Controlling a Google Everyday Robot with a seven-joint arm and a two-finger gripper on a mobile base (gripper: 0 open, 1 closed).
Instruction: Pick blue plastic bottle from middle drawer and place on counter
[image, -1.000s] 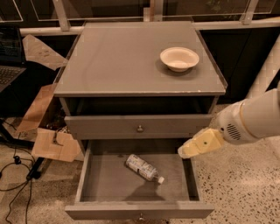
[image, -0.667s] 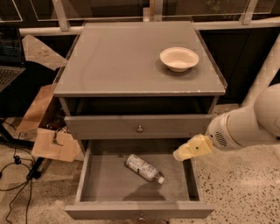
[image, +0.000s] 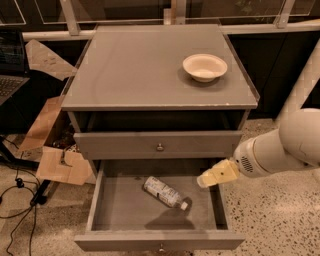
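Gripper (image: 216, 174) hangs over right edge of middle drawer (image: 115, 212), grip state I can't tell. Blue plastic bottle (image: 164, 192) lies diagonal at drawer centre; I'd move inward, close across its body.

Speckled terrazzo floor (image: 280, 220), cardboard pieces (image: 60, 170) and a laptop (image: 10, 57) at left.

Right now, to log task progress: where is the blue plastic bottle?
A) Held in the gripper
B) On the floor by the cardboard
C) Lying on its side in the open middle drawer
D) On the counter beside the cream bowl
C: the blue plastic bottle lies on its side inside the open middle drawer, while the gripper hovers over the drawer's right edge in the camera view, apart from the bottle.
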